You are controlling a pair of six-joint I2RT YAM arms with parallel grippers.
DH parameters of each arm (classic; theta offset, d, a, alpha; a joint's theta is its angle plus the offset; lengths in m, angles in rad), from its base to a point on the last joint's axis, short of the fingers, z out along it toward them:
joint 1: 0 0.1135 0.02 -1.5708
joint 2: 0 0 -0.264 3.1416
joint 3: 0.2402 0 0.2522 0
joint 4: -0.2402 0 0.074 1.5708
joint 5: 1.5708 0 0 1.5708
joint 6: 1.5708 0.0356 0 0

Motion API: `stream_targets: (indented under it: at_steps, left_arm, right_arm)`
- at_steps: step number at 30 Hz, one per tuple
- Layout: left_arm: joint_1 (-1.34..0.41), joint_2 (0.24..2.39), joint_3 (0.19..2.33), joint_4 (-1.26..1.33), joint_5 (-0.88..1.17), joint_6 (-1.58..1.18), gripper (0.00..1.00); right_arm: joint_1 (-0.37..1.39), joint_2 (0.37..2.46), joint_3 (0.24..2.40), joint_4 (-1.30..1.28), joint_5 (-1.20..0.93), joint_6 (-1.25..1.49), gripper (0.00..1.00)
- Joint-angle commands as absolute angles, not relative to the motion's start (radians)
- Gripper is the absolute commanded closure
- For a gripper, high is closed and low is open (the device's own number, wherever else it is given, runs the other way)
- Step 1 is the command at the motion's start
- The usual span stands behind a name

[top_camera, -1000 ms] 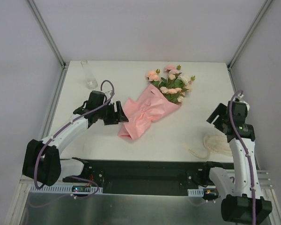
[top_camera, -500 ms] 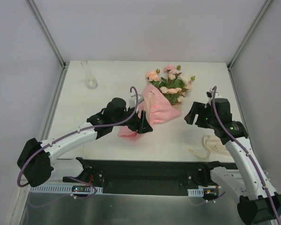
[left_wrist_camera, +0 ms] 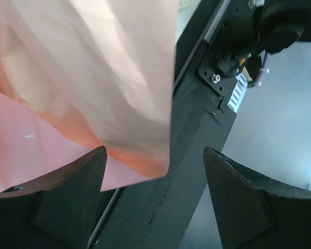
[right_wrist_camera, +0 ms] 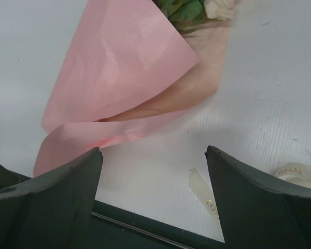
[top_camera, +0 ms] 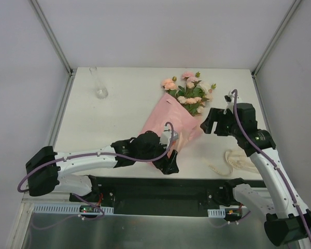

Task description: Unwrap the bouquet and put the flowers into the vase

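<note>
ribbon [top_camera: 239,160]: cream, loose heap, table 4 o'clock
table [top_camera: 124,98]: white
base plate [top_camera: 155,191]: black, 6 o'clock edge
frame posts [top_camera: 51,35]: 2, grey, 10 and 2 o'clock

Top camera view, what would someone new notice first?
The pink paper lies in the middle of the table, with the roses spilling from its far end. The left arm's open fingers sit at the paper's near end, and the small glass vase stands alone at the far left corner.
</note>
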State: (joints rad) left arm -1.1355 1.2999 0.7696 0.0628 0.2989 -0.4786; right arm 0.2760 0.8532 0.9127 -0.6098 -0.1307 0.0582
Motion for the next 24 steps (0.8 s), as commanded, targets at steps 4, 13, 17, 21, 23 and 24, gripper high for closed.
stream_targets:
  at_steps: [4,13,17,21,23,24]
  left_arm:
    - [-1.077,1.108,0.805,-0.053,0.216,-0.393,0.18]
    - [-0.962,1.003,0.834,-0.092,0.27,-0.38,0.23]
    - [-0.861,0.953,0.879,-0.094,0.342,-0.4,0.22]
    - [-0.754,0.945,0.911,-0.115,0.393,-0.462,0.21]
    - [-0.703,0.972,0.92,-0.136,0.422,-0.503,0.22]
    - [-0.655,0.986,0.925,-0.147,0.437,-0.514,0.23]
  right_arm:
    - [0.419,0.983,1.042,-0.528,-0.219,0.038,0.16]
    - [0.495,1.114,1.18,-0.471,-0.238,0.058,0.17]
    - [0.515,1.228,1.271,-0.45,-0.342,0.08,0.16]
    - [0.552,1.328,1.299,-0.489,-0.383,0.058,0.19]
    - [0.58,1.319,1.257,-0.499,-0.37,0.046,0.24]
    - [0.59,1.286,1.183,-0.494,-0.355,0.045,0.26]
